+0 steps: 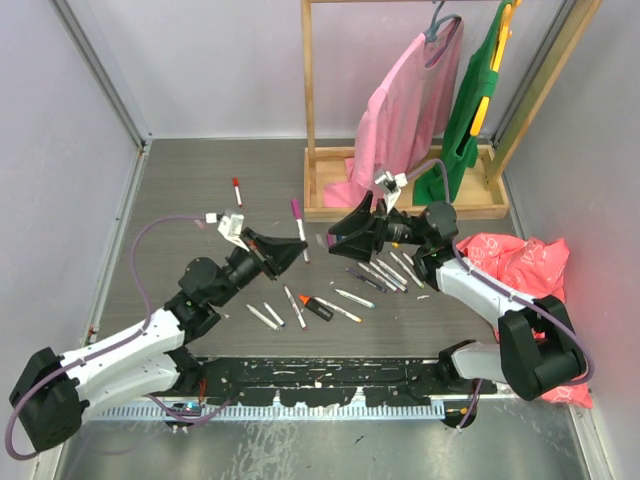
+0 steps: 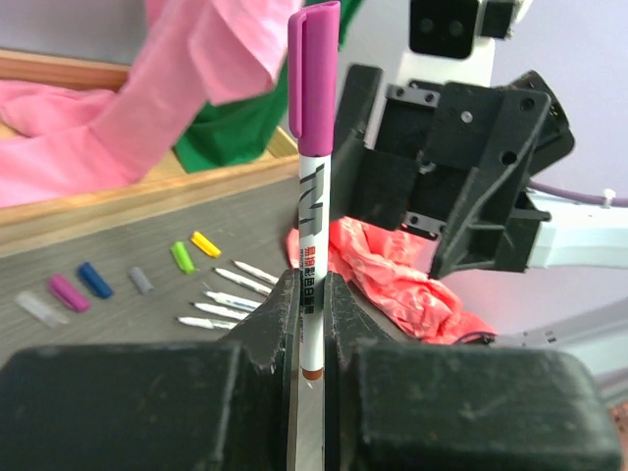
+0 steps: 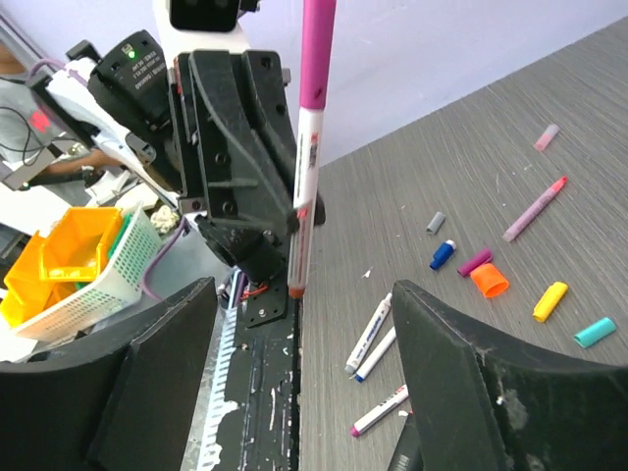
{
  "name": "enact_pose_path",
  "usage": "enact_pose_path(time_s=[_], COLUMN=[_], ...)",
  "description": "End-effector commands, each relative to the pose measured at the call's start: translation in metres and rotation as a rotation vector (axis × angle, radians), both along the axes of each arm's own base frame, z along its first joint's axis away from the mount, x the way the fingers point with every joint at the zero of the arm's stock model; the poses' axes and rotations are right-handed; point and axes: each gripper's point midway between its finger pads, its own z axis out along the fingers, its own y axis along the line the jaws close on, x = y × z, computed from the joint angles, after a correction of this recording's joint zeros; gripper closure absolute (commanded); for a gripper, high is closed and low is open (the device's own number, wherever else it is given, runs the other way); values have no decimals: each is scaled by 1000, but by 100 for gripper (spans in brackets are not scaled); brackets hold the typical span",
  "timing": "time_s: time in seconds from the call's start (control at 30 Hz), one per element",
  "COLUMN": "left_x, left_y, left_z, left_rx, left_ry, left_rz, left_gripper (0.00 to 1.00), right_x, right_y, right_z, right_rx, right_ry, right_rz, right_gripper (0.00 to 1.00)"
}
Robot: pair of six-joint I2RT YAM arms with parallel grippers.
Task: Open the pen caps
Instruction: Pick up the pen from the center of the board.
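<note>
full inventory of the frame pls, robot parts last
purple-capped pen: 1, white barrel, upright in left gripper
red-capped pen: 1, table, far left
orange-black marker: 1, table centre
loose pens: about ten, white or grey, table centre
pen caps: several, mixed colours, on table
pink shirt: 1, hanging on rack
green garment: 1, hanging on rack
rack: 1, wooden, far side
bag: 1, red, crumpled, right side
left gripper: 1, black, shut on purple-capped pen
right gripper: 1, black, open, facing that pen
</note>
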Motion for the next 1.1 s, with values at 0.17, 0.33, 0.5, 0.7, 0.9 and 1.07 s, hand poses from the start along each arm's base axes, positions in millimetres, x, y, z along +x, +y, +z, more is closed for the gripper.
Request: enact_pose_path(time_s=[0.17,0.33,0.5,0.7,0.9,1.07], left_x=[-24,-31,-33,-28,-25,-24], left_y=[-43,-59,-63,-62,-68,-66], left_z=[31,27,27,20,18,18], left_rx=[-15,-3,3,15,15,10], left_ry=[-126,-124,-126,-91,-55,-36], left_rz=[-29,-44,-30,21,27,40], left_gripper=[100,100,100,100,100,100], right_x=[-11,-7,-1,-4,-6,-8], right_y=[-2,-1,3,7,11,12], right_z=[26,22,13,11,8,7], right_rx=[89,76,40,30,15,6], right_ry=[-133,-99,-44,-35,-57,-75], right_rz=[14,-1,-19,-12,-1,9], right_gripper=[22,23,27,36,51,66])
